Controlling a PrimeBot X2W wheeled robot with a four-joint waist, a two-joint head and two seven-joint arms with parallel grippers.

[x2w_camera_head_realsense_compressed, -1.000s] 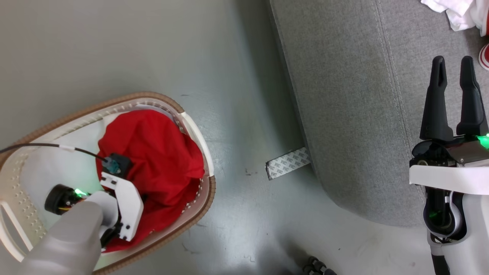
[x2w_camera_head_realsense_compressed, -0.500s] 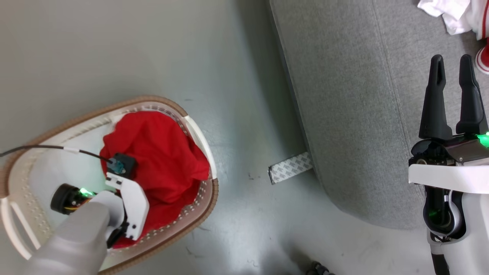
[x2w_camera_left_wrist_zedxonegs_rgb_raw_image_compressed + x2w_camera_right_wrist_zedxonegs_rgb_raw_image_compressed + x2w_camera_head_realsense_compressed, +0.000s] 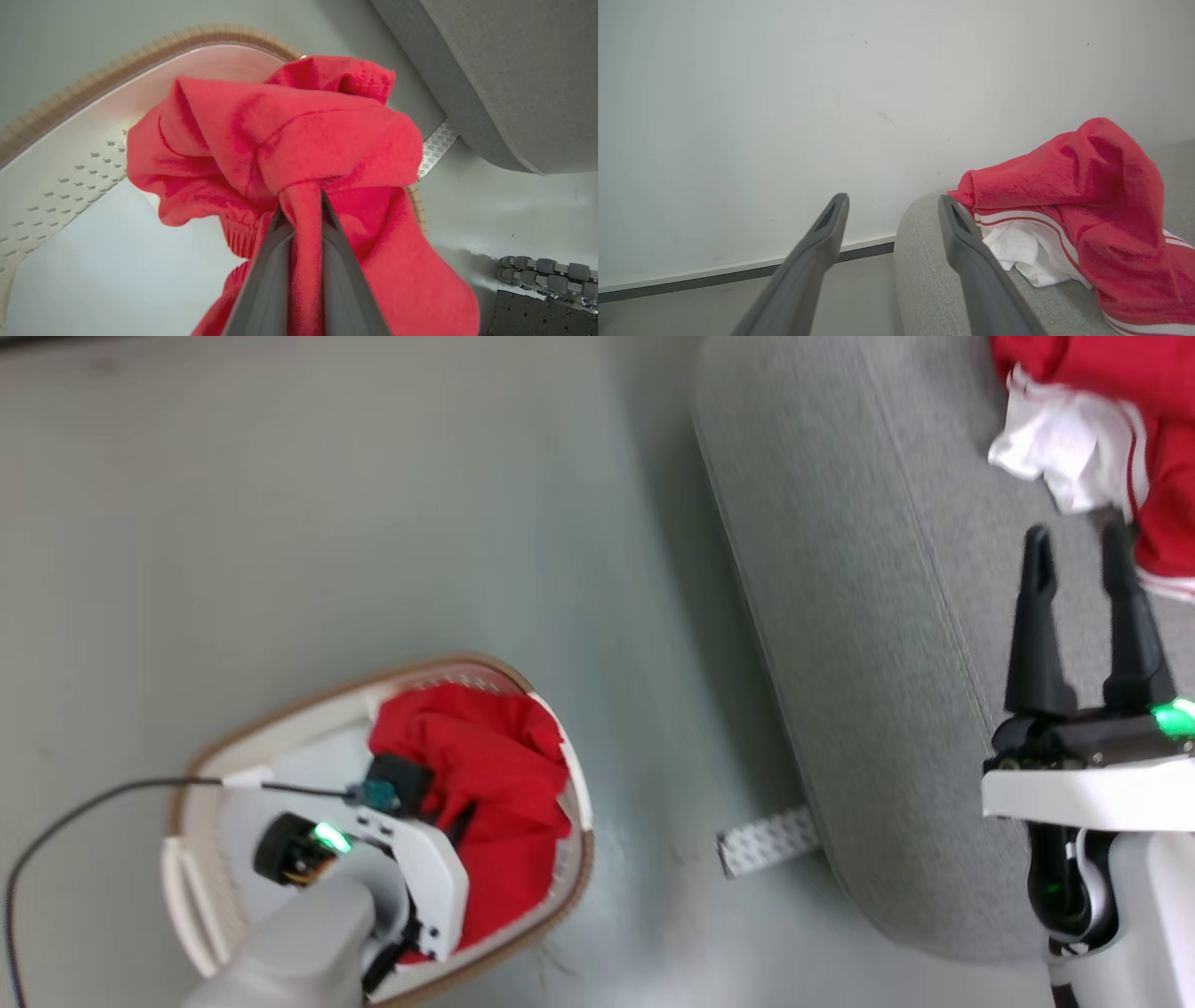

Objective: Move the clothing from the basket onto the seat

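one red garment (image 3: 299, 130) is pinched in the left claw (image 3: 301, 203), in the basket (image 3: 56, 196); right claw (image 3: 1074, 537) wide, empty. next: lift it across to the seat (image 3: 840, 616).

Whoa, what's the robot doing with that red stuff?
It is moving clothes from the basket to the sofa. Its left claw is shut on a fold of the red garment in the basket. A second red garment, with white stripes, already lies on the sofa. Its right claw hangs open over the sofa, holding nothing.
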